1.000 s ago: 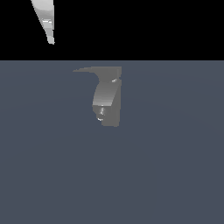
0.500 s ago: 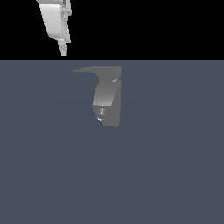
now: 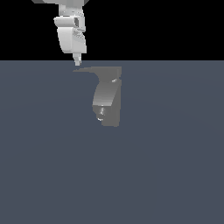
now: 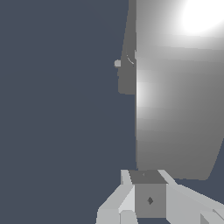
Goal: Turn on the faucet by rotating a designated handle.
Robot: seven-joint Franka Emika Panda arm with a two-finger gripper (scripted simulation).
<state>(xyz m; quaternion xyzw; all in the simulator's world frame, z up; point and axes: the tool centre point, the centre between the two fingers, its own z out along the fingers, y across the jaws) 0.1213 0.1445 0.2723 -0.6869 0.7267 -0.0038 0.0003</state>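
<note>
The faucet (image 3: 107,100) is a dull-grey blocky fixture with a lighter curved front, standing on the dark floor in the middle of the exterior view. Its handle (image 3: 89,70) is a thin flat dark-grey lever that tapers to a point toward the exterior view's left. My gripper (image 3: 77,63) hangs just above that pointed tip. Its fingers look closed together and hold nothing. In the wrist view the handle (image 4: 175,109) fills the right part of the frame as a broad grey plate with a bright glare. The faucet body (image 4: 127,74) shows beside it, and my gripper (image 4: 146,176) sits at the plate's near edge.
The flat blue-grey floor (image 3: 175,175) surrounds the faucet on all sides. My white arm (image 3: 70,35) comes down from the top of the exterior view, to the left of the faucet body. No other objects show.
My arm has come down and moved to the exterior view's right, from the top edge to just above the handle's tip. The faucet and handle have not moved.
</note>
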